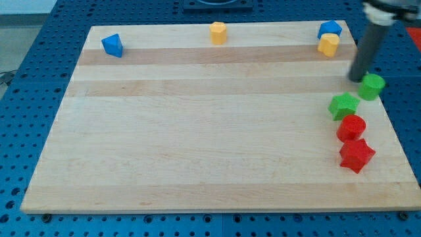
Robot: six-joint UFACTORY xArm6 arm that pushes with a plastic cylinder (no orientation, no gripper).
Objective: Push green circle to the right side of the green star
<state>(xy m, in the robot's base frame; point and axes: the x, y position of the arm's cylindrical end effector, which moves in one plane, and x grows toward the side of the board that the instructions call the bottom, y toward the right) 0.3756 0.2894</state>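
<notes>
The green circle (372, 86) sits near the board's right edge, up and to the right of the green star (343, 105), with a small gap between them. My tip (358, 79) rests at the circle's upper left side, touching or almost touching it. The dark rod rises from there to the view's top right.
A red circle (352, 127) and a red star (356, 155) lie below the green star. A blue block (329, 29) and a yellow block (328, 45) sit at the top right. A yellow block (218, 32) is at top middle, a blue block (112, 45) at top left.
</notes>
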